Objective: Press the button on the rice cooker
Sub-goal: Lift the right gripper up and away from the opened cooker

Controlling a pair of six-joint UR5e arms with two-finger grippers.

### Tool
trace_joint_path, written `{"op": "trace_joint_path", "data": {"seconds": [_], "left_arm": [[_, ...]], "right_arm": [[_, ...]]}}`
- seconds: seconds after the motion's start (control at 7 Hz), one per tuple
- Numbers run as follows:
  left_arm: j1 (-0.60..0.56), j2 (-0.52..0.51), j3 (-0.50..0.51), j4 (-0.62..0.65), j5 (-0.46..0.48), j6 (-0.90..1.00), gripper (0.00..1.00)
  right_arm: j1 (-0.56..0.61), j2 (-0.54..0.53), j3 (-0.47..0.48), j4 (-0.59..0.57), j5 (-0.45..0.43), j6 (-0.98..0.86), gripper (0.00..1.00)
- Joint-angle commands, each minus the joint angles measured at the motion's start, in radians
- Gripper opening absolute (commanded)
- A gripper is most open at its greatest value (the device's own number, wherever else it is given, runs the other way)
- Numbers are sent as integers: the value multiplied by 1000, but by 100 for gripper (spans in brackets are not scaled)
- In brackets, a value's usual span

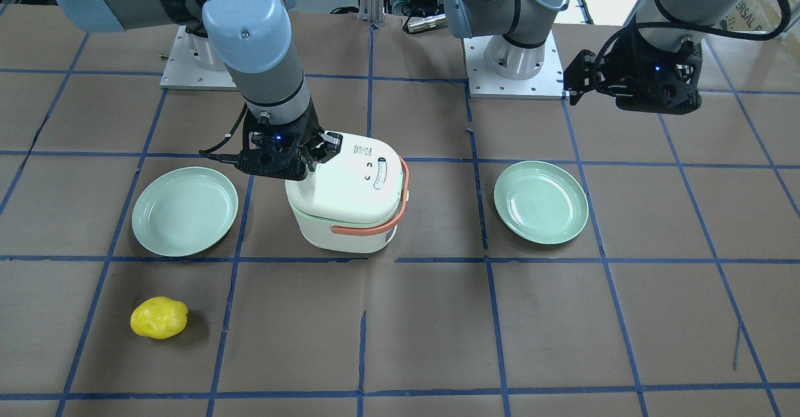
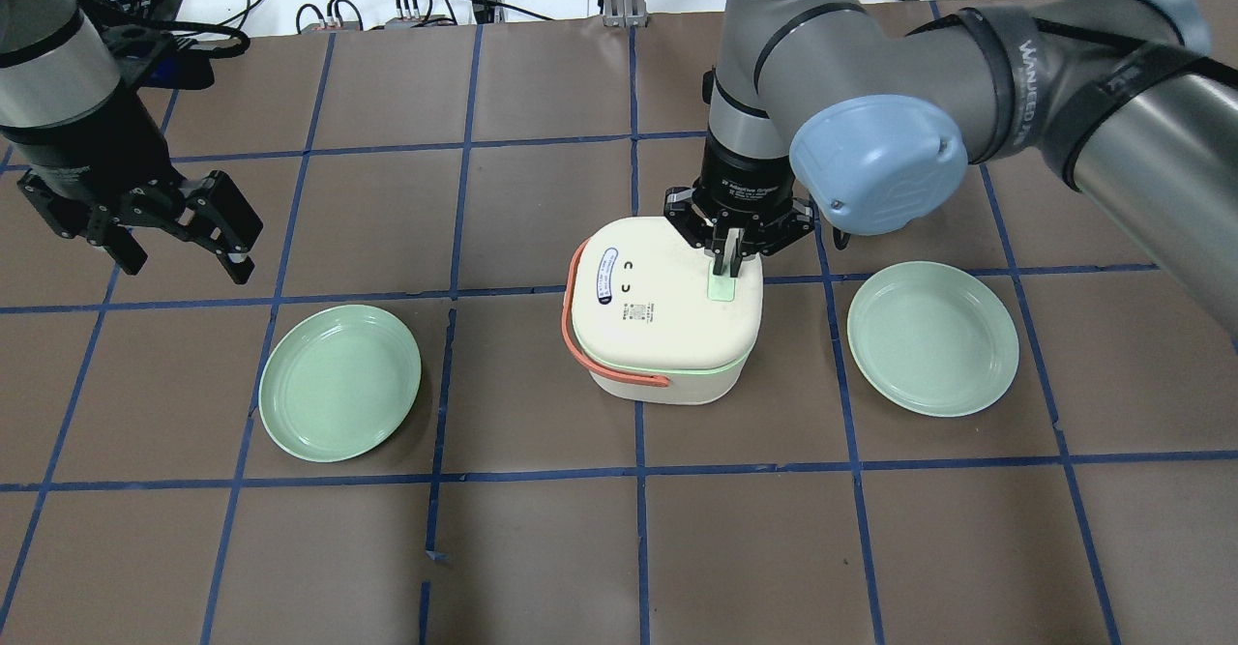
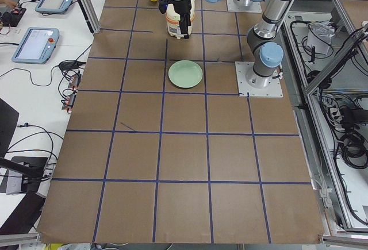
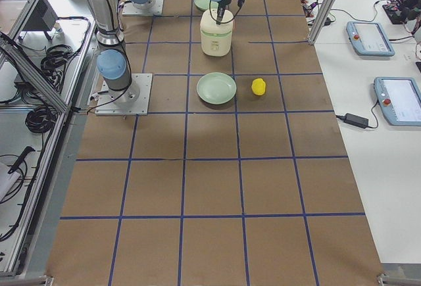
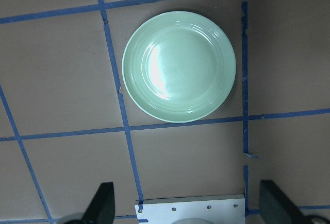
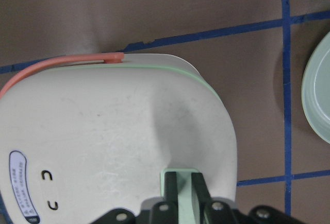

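The right tool (image 2: pixel 726 271), fingers together, sits on the rice cooker button (image 2: pixel 721 290); next it should probably lift off.

Cream rice cooker (image 2: pixel 667 331), orange handle (image 2: pixel 619 371), pale-green button (image 2: pixel 722 290)

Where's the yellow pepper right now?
The pepper lies at the front-facing view's lower left, on the robot's right side, apart from the nearest plate, on the operators' side of it.

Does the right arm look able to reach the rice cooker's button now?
Probably yes: the right gripper, shut, sits right at the green button on the rice cooker; nothing lies between.
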Motion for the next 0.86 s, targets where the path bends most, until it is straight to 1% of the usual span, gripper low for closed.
{"op": "trace_joint_path", "data": {"seconds": [0.0, 0.14, 0.29, 0.43, 0.57, 0.71], "left_arm": [[0, 0, 0, 0, 0, 0, 100], [0, 0, 0, 0, 0, 0, 100], [0, 0, 0, 0, 0, 0, 100], [0, 0, 0, 0, 0, 0, 100], [0, 0, 0, 0, 0, 0, 100], [0, 0, 0, 0, 0, 0, 100]], "right_arm": [[1, 18, -198, 99, -92, 8, 77], [-13, 46, -290, 172, -128, -3, 88], [-30, 66, -350, 217, -151, -29, 92], [-57, 77, -369, 220, -171, -111, 98], [-106, 69, -360, 223, -162, -197, 99], [-131, 69, -360, 227, -159, -218, 99]]}}
